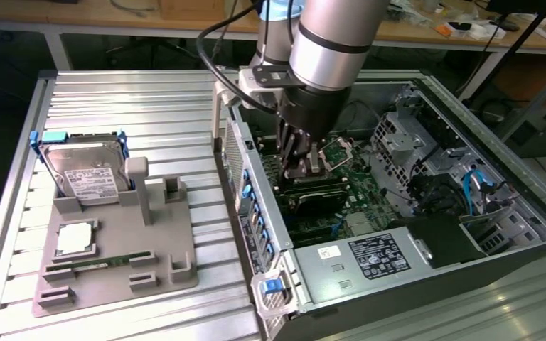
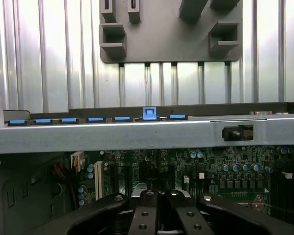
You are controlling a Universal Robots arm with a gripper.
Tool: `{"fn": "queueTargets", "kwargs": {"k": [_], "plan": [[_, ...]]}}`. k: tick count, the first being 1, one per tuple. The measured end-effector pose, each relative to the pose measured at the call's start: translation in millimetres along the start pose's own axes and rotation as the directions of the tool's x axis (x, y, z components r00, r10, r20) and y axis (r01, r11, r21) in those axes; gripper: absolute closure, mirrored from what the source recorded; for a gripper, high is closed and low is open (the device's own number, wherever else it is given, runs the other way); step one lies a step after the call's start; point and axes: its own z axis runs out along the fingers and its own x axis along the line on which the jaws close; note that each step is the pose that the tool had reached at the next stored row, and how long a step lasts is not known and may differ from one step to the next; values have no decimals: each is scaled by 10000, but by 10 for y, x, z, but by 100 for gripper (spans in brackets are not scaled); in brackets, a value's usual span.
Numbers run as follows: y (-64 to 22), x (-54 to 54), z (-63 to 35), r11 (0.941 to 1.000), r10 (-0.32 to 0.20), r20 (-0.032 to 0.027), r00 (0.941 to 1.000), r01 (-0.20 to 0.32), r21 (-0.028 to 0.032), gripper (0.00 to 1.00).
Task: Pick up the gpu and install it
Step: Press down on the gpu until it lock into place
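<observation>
End effector point(image 1: 301, 170) closed inside computer case point(image 1: 463, 284), above motherboard point(image 1: 358, 192) (gpu indistinct).

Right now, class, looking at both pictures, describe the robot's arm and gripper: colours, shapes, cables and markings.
The arm is a silver-grey metal tube with a black band and a light blue joint cap. A black cable loops beside it. The gripper is black; its fingers are flat black bars with small round screw holes.

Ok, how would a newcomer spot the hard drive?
To the exterior view's left of the open computer case, a grey fixture sits on the table. The hard drive leans at its far end: boxy, white-labelled, blue-framed, unlike the flat silver square beside it.
</observation>
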Motion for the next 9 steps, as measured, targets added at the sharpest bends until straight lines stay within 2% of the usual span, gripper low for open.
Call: {"fn": "queueTargets", "kwargs": {"k": [6, 9], "plan": [[65, 3, -17, 10000, -3, 1, 10000, 3, 1, 89], [131, 4, -15, 10000, -2, 0, 10000, 2, -1, 89]]}}
